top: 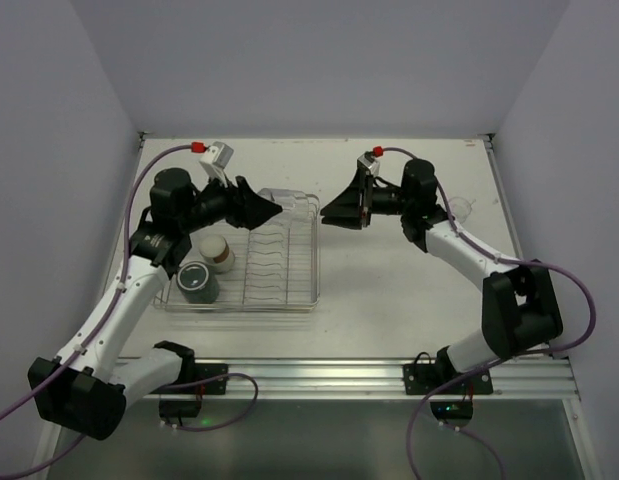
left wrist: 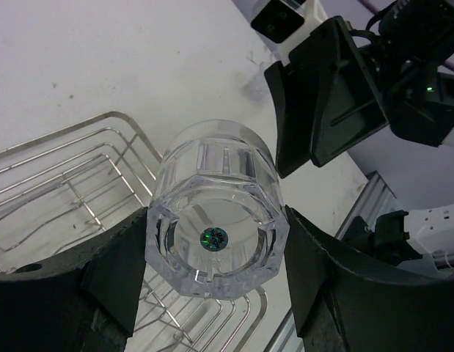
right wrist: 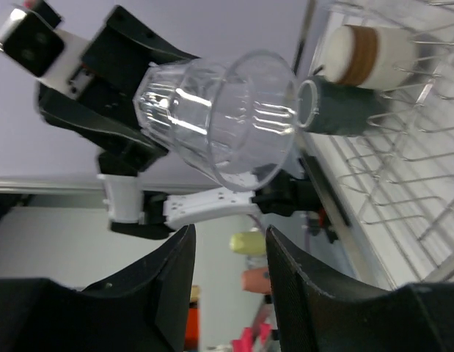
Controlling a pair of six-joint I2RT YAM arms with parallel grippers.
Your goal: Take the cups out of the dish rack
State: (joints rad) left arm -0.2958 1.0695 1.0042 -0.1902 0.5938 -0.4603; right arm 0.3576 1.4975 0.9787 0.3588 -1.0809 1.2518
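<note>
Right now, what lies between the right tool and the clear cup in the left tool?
Nothing: only air separates the right tool from the cup, above the rack's edge, as top and right wrist views show.

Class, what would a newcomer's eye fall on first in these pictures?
The clear tumbler, clamped in the left gripper above the far end of the dish rack. Facing it, the right gripper hangs with jaws apart and empty. A cream cup and a dark mug sit in the rack's near left corner.

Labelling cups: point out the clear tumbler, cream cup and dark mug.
clear tumbler (left wrist: pixel 214 238), left wrist view, centre of its base.
cream cup (top: pixel 215 246), top external view, its top.
dark mug (top: pixel 198 283), top external view, its top face.
</note>
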